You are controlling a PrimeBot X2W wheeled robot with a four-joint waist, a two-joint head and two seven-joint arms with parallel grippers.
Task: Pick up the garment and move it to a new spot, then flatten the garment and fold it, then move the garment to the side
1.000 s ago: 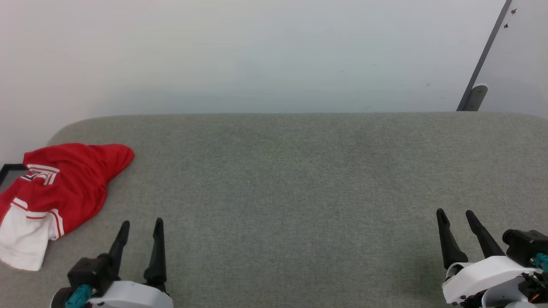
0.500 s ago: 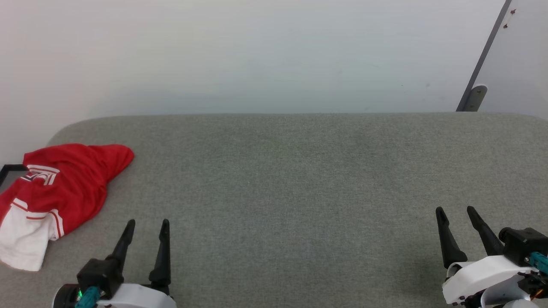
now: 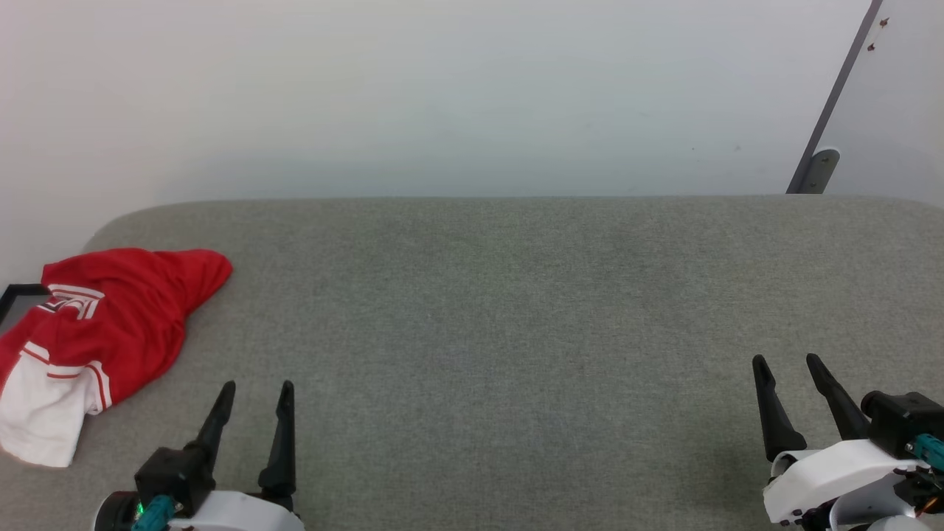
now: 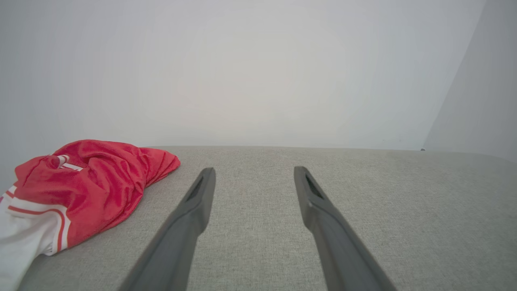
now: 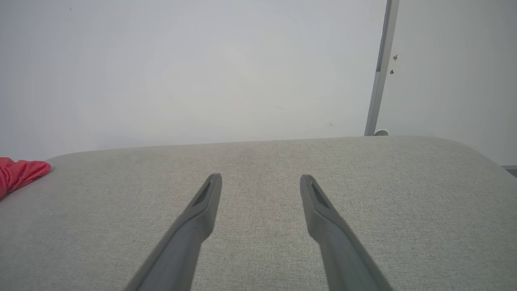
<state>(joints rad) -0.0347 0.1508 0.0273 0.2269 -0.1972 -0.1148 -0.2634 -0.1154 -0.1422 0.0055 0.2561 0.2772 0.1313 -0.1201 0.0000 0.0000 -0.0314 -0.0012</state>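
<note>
Grey woven surface (image 3: pixel 516 332), crumpled red-white garment (image 3: pixel 110 324), left gripper (image 3: pixel 258 387) and right gripper (image 3: pixel 786 361) splayed, empty.

Soft creased cloth garment (image 3: pixel 110 332), matt woven grey surface (image 3: pixel 516 332)

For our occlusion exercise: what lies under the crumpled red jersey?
The red jersey lies bunched on the grey upholstered surface. A black edge shows at its left; whatever else the folds cover is hidden.

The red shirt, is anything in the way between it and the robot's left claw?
Nothing visible is. The open left gripper is just right of the crumpled red-and-white jersey, with only grey fabric surface between them.
</note>
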